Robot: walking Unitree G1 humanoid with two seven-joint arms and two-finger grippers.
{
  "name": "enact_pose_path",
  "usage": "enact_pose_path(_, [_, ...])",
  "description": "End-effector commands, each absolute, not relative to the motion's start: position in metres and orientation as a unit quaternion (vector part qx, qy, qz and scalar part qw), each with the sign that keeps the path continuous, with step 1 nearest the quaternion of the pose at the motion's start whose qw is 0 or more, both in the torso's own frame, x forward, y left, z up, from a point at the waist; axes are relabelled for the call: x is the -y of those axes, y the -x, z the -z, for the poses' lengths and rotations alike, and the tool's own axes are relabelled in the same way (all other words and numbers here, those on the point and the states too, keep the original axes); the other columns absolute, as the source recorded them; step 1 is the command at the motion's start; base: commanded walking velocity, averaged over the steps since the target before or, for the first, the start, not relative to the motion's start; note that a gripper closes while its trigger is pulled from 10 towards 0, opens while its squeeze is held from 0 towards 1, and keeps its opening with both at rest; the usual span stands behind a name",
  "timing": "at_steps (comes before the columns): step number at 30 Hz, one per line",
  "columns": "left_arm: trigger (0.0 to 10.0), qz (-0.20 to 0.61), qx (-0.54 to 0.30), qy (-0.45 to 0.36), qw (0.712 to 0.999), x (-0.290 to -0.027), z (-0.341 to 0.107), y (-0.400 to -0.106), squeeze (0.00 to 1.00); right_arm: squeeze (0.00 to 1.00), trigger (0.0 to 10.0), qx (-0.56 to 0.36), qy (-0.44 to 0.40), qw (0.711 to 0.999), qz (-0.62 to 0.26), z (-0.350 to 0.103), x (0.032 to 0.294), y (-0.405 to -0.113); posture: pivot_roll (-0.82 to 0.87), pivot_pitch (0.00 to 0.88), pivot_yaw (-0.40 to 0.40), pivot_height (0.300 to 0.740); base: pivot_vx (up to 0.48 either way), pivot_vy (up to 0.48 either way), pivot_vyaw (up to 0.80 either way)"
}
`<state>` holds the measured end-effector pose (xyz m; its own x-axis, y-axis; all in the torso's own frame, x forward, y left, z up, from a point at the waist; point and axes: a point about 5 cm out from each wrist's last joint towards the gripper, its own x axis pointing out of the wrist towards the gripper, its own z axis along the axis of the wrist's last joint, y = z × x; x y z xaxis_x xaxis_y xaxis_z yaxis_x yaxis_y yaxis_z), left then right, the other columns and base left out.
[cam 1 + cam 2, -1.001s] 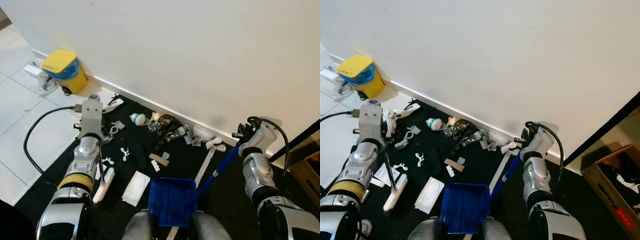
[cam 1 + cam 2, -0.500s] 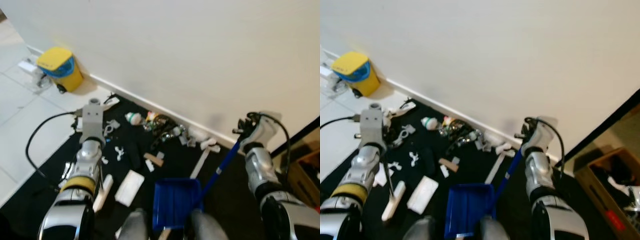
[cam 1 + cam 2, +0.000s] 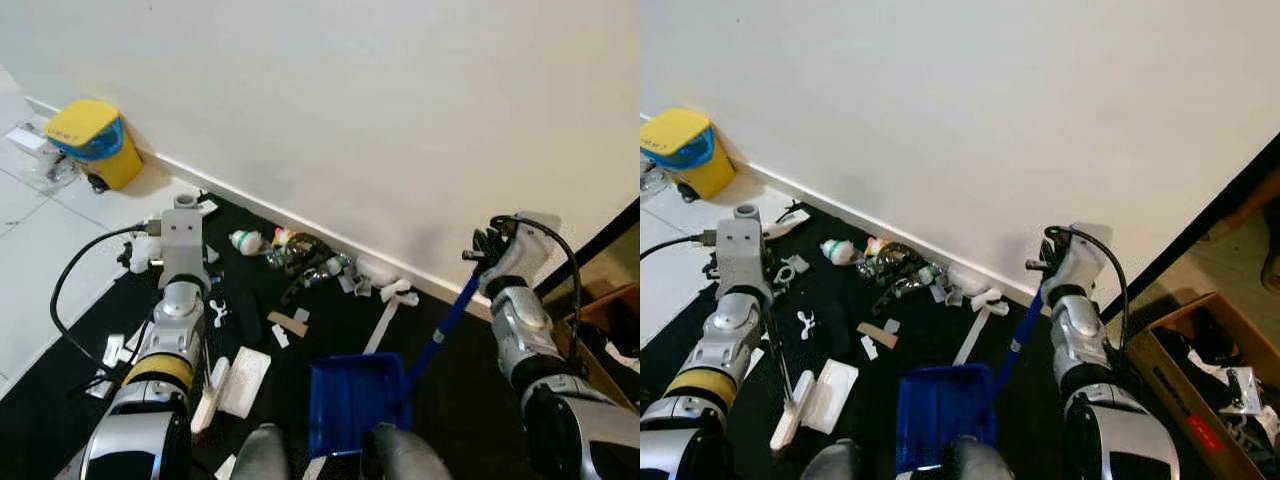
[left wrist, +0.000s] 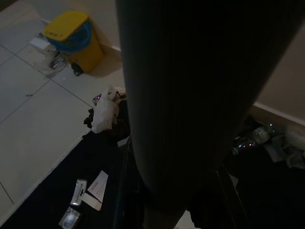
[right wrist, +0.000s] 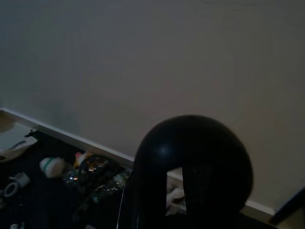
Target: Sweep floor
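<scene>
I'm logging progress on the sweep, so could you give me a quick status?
Right gripper shut on blue dustpan handle. Left gripper holds brush on mat. Litter heaped along baseboard, unswept.

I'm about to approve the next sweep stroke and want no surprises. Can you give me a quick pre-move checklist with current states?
1. Right claw on the blue dustpan handle: ok.
2. Left claw holding the white brush: ok.
3. Blue dustpan resting on the black mat: ok.
4. Litter pile by the baseboard, ahead of the pan: ok.
5. Yellow bin away from the sweep path: ok.
</scene>
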<state>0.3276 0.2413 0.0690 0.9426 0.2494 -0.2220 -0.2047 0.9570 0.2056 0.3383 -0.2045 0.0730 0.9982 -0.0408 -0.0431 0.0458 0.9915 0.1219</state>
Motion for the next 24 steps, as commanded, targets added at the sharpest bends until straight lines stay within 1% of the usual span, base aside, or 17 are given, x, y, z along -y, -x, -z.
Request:
enact_pose_path(1, [10.0,-0.121,-0.14,-0.095,0.978,-0.248,-0.061,-0.321,0.0,0.0,10.0,-0.027,-0.064,0.997,0.021,-0.072,0.205,-0.339,0.05,0.113,-0.046,0.74,0.0,0.0,0.0])
enact_pose_path(11, [10.0,-0.134,-0.137,-0.098,0.977,-0.254,-0.06,-0.316,0.0,0.0,10.0,-0.042,-0.054,0.998,0.008,-0.066,0.202,-0.335,0.06,0.133,-0.084,0.74,0.0,0.0,0.0])
enact_pose_path(13, [10.0,-0.133,-0.138,-0.119,0.974,-0.257,-0.061,-0.315,0.0,0.0,10.0,-0.05,-0.045,0.998,0.003,-0.064,0.202,-0.334,0.07,0.156,-0.092,0.74,0.0,0.0,0.0])
enact_pose_path(18, [10.0,-0.139,-0.131,-0.129,0.973,-0.262,-0.063,-0.315,0.0,0.0,10.0,-0.056,-0.034,0.998,0.019,-0.061,0.205,-0.333,0.07,0.173,-0.093,0.74,0.0,0.0,0.0])
enact_pose_path(20, [10.0,-0.137,-0.123,-0.134,0.974,-0.262,-0.068,-0.318,0.0,0.0,10.0,-0.056,-0.025,0.998,0.024,-0.062,0.206,-0.333,0.07,0.221,-0.092,0.74,0.0,0.0,0.0])
enact_pose_path(24, [10.0,-0.137,-0.111,-0.137,0.975,-0.263,-0.075,-0.322,0.0,0.0,10.0,-0.045,-0.026,0.998,0.028,-0.067,0.205,-0.336,0.07,0.239,-0.093,0.74,0.0,0.0,0.0])
